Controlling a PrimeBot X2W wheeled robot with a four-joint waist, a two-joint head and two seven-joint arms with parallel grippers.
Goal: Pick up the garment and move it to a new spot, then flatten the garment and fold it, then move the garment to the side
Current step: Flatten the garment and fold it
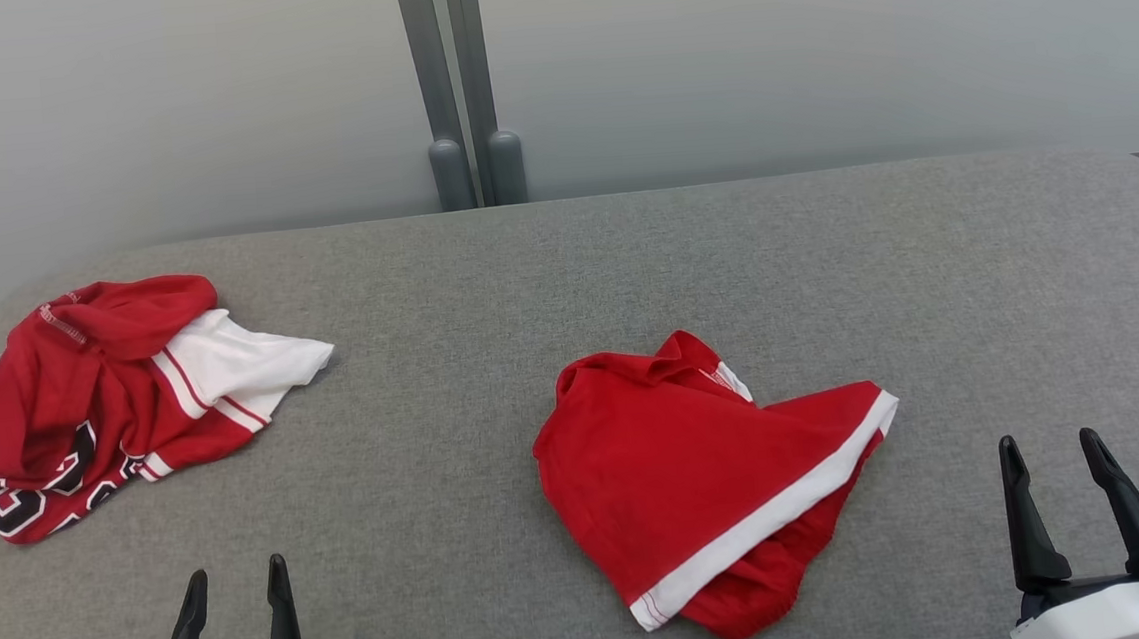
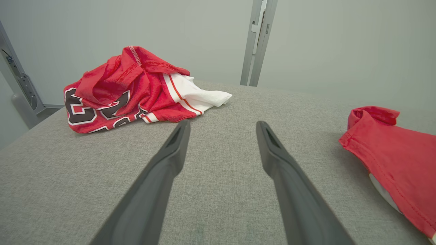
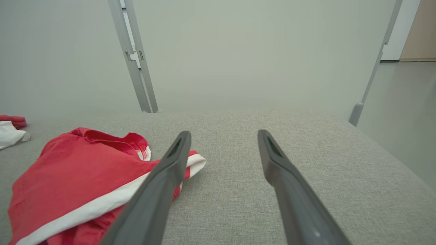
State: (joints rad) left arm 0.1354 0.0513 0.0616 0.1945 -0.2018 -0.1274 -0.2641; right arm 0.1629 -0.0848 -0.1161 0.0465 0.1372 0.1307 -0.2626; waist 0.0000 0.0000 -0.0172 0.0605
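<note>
A crumpled red garment (image 1: 700,461) with a white band along its hem lies near the middle of the grey fabric surface (image 1: 566,270); it also shows at the right edge of the left wrist view (image 2: 391,149) and at the lower left of the right wrist view (image 3: 75,173). My left gripper (image 1: 236,568) stands open at the lower left, clear of any cloth, its fingers wide apart (image 2: 222,123). To the right of the garment, my right gripper (image 1: 1048,436) is open too, with nothing between its fingers (image 3: 223,132).
A second bunched garment, a red and white jersey (image 1: 103,392) with black numerals, lies at the far left (image 2: 136,88). Grey posts (image 1: 458,87) stand against the pale wall behind. The surface rounds off at its left and right edges.
</note>
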